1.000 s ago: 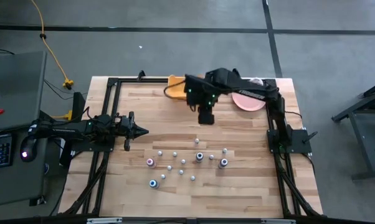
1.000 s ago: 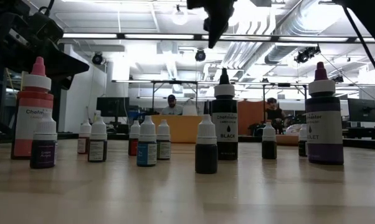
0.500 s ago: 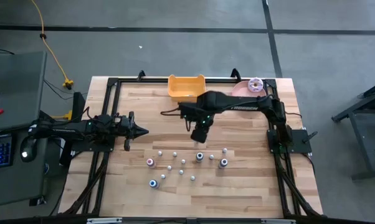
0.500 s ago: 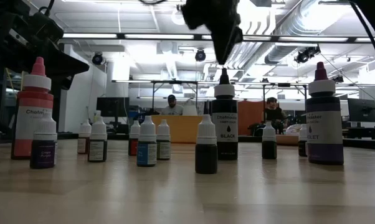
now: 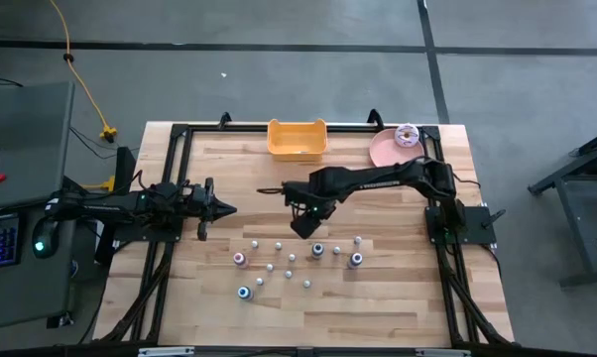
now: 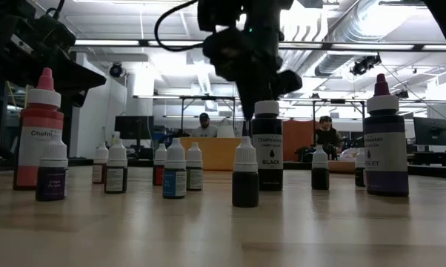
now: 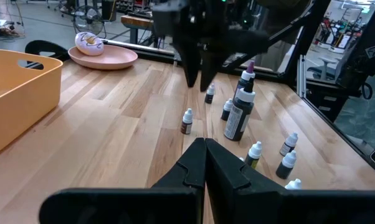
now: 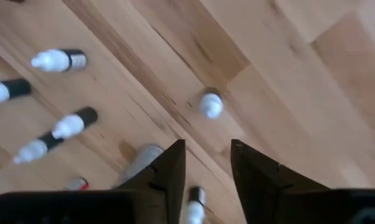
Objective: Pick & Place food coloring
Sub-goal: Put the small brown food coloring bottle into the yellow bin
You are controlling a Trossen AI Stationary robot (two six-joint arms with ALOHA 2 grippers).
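- Location: the food coloring bottles (image 5: 298, 260) stand upright in a loose cluster on the counter (image 5: 229, 188), toward its near half. The yellow bin (image 5: 297, 139) sits at the far edge, well apart from them, with the pink plate (image 5: 393, 149) to its right.
- Right gripper (image 5: 304, 224): it hangs over the far edge of the cluster, fingers pointing down and parted, nothing between them. In its wrist view a small white-capped bottle (image 8: 210, 104) stands just ahead of the gap.
- Left gripper (image 7: 205, 163): it waits low over the left side of the counter, fingers pressed together, holding nothing.
- Handling, as judged: the bottles look like small plastic droppers, light and fairly stiff, with smooth labelled sides that may slip. They are narrow and tall for their base, so expect them to tip at a slight nudge (neighbours stand near enough to be knocked).
- Larger items: the black bottle (image 6: 267, 147), the violet bottle (image 6: 384, 141) and the pink-red bottle (image 6: 38, 133) should be heavier and steadier than the small ones.
- Where you should take hold: close on the body just under the cap shoulder, fingers straight down either side. Avoid the tapered cap tip, which would likely squirt out of the grip.
- Caution: squeeze lightly; soft walls could flex.
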